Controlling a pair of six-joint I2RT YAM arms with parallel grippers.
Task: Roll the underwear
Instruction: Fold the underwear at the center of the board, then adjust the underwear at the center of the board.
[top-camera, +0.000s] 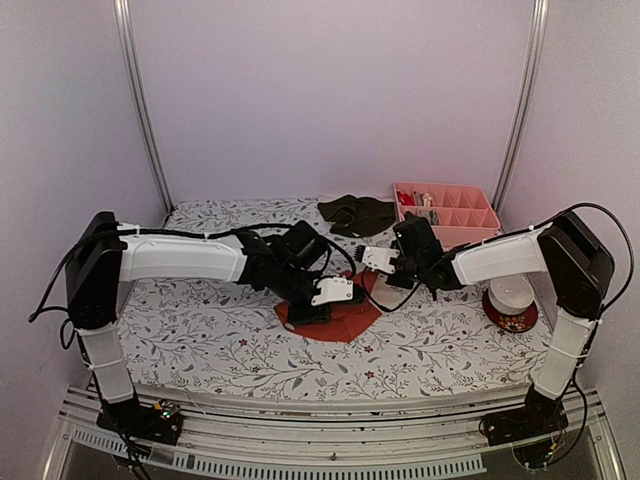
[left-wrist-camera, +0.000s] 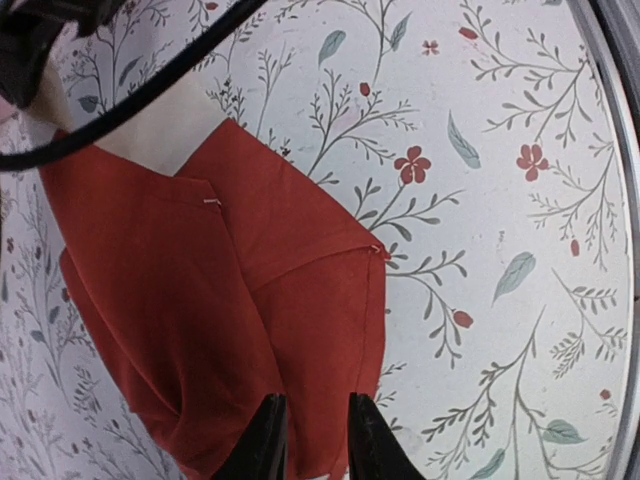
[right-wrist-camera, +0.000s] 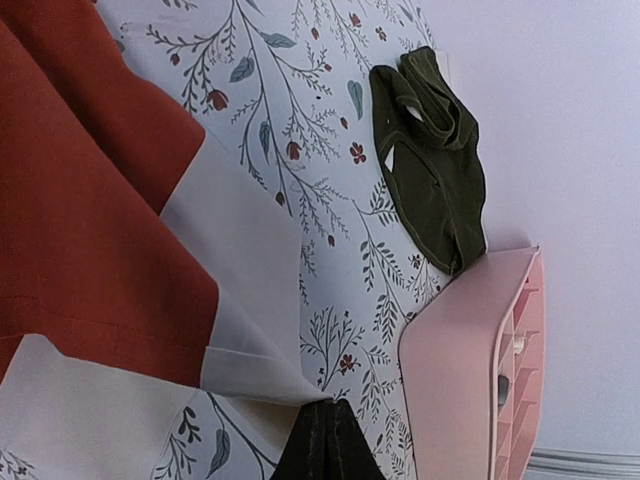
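Floral-covered bench (top-camera: 200, 330): rust-red underwear (top-camera: 345, 318) folded, not yet rolled. Left hand (left-wrist-camera: 315, 440) narrowly apart over its edge; right hand (right-wrist-camera: 325, 445) together, apparently pinching its whitish part (right-wrist-camera: 250, 300). Next, likely: grip edge, roll.

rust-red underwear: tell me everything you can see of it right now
The rust-red underwear is thin matte cloth with stitched seams, lying mid-table on the floral tablecloth, partly folded over itself, not rolled. A whitish part of it shows, joined to the red. The left gripper sits over one edge, fingers slightly parted, red cloth showing between. The right gripper is shut on the whitish part's corner.
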